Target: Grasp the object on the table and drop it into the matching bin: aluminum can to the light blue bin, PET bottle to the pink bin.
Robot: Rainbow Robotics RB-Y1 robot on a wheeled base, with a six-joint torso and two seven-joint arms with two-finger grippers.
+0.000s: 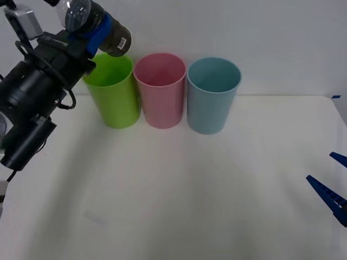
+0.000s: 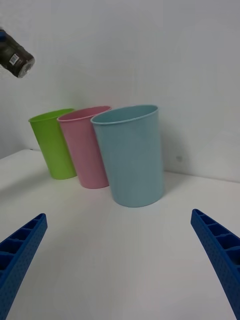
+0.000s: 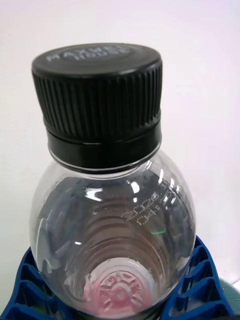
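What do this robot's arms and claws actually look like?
The left arm is chunky black cylinders with loose black cables and a grey box near the wrist. The left gripper and right gripper both have bright blue, ribbed, wedge-shaped plastic fingers.

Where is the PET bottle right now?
In the front view the PET bottle is off the table, clamped in the left pincer at upper left, lying on its side above the lime green bin, left of the pink bin.
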